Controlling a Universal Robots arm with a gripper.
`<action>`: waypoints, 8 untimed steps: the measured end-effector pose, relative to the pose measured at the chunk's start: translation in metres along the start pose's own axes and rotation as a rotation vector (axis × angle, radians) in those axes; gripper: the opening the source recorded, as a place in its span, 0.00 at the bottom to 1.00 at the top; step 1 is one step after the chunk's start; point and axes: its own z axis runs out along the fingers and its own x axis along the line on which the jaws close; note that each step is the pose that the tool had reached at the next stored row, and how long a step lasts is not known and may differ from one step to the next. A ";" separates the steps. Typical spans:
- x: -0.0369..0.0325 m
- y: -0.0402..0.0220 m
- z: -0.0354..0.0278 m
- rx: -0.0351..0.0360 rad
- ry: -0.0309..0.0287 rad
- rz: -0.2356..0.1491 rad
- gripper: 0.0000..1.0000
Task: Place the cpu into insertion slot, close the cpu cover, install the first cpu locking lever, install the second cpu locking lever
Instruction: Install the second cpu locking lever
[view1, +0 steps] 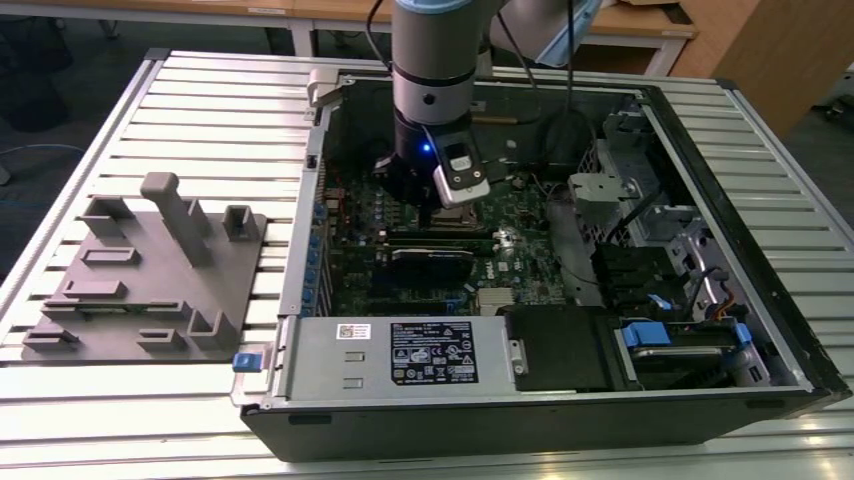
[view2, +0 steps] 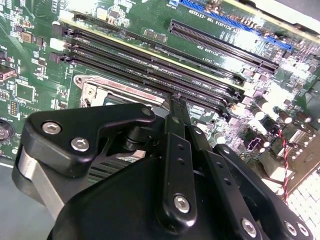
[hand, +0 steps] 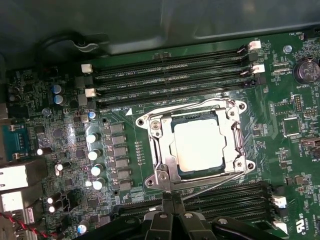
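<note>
cpu (hand: 198, 145) is seated flat in the slot (hand: 176, 172), silver top showing through the cover's cut-out. cover (hand: 239, 145) is folded down around it, so placement and cover look done. thin lever rods are seen along the socket edges; whether they're hooked can't be told. gripper (hand: 172, 199) is held low over the board (hand: 280, 105), just beside the socket's edge, fingers (view2: 176, 117) pressed together into one narrow tip with nothing between them, probably to act as a pusher on a lever. in the exterior view the arm (view1: 434, 60) reaches down into the open case (view1: 747, 150).
</note>
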 end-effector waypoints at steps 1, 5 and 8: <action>0.0002 0.0000 0.0011 0.0001 0.0001 0.000 0.10; 0.0011 -0.0002 0.0049 0.0004 0.0002 0.000 0.10; 0.0028 -0.0006 0.0067 0.0005 0.0003 0.000 0.10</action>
